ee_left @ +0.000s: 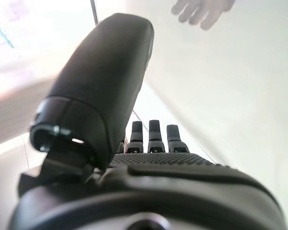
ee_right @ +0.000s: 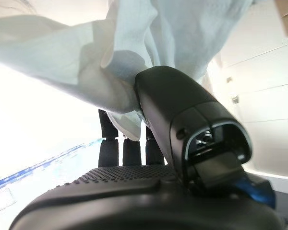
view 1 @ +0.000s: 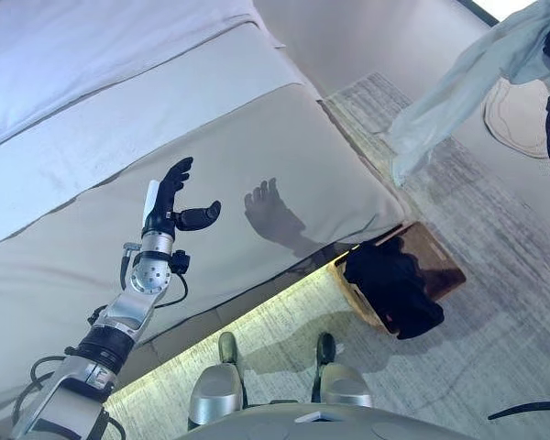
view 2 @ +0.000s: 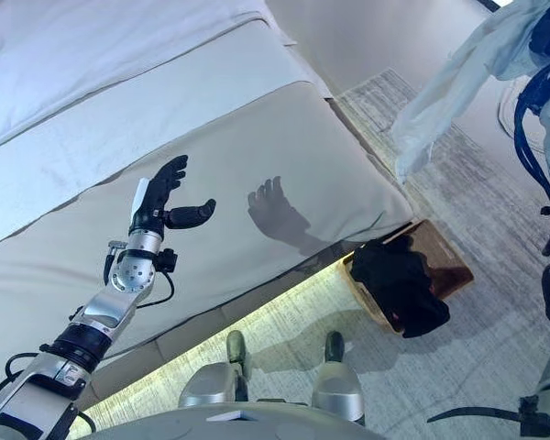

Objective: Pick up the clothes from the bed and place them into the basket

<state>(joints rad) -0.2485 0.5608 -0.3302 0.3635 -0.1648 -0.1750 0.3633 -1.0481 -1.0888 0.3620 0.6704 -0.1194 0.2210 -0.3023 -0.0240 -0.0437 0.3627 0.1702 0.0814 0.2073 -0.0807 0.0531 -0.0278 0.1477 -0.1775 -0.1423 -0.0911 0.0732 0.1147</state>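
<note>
Bed [view 1: 284,156] bare; 1 basket [view 1: 440,266] on floor; right hand [ee_right: 149,143] fingers pinching 1 pale garment [view 1: 458,82], left hand [view 1: 174,197] fingers spread

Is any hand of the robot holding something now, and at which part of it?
The right hand pinches a pale blue garment at a bunched fold near its upper end; the rest hangs free. The left hand is open over the bed, holding nothing.
</note>
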